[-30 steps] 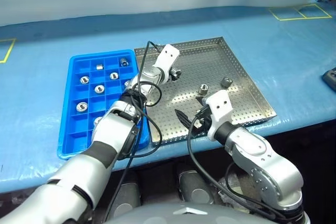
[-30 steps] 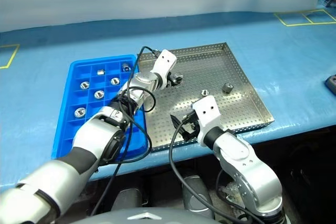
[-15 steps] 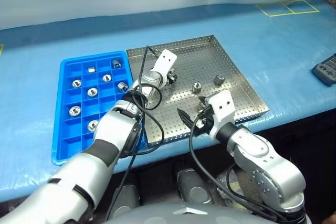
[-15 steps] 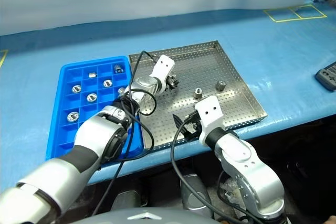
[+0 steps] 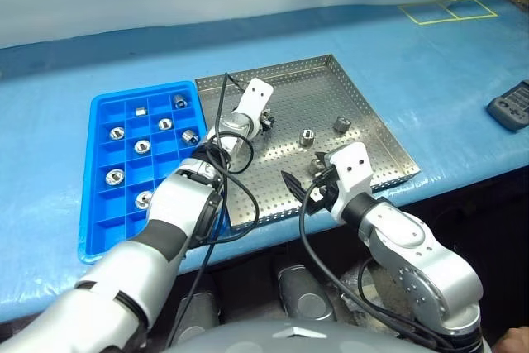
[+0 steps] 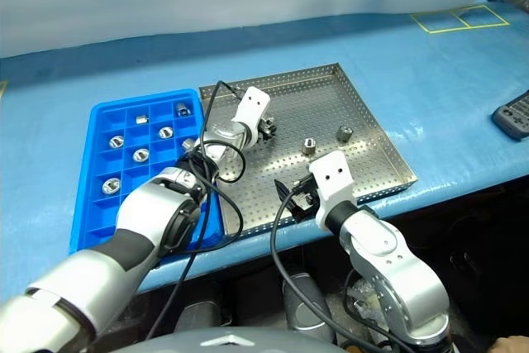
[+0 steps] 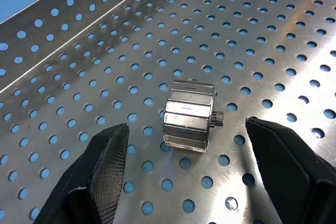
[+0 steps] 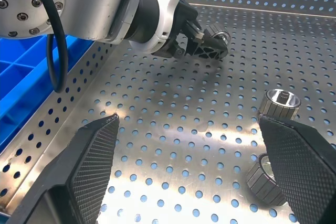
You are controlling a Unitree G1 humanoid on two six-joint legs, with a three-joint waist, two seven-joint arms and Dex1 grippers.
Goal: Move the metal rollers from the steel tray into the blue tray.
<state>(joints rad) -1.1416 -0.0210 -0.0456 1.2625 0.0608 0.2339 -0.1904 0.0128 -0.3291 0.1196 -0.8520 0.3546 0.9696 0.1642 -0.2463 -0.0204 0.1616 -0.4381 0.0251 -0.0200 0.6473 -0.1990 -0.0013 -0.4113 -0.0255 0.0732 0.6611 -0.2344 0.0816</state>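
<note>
My left gripper (image 5: pixel 266 121) is low over the steel tray (image 5: pixel 318 88), open. One metal roller (image 7: pixel 189 115) lies on its side between the fingers (image 7: pixel 105 171), with a gap on each side. Two more metal rollers (image 5: pixel 307 137) (image 5: pixel 341 124) lie further right on the perforated floor. The blue tray (image 5: pixel 86 204) sits against the steel tray's left side, with several rollers (image 5: pixel 141 147) in its compartments. Over the steel tray's near edge hangs my right gripper (image 5: pixel 299 183), open and holding nothing. Two rollers (image 8: pixel 281 103) lie just beyond it.
A blue covering spans the table. At the far right lies a dark hand-held device (image 5: pixel 511 107). Yellow tape squares (image 5: pixel 446 10) mark the back right. Cables loop from both wrists over the trays' near edges.
The whole picture has slid left as the camera turned. Relative to the trays, the right gripper has moved slightly right and the left one has come down, still over the same roller.
</note>
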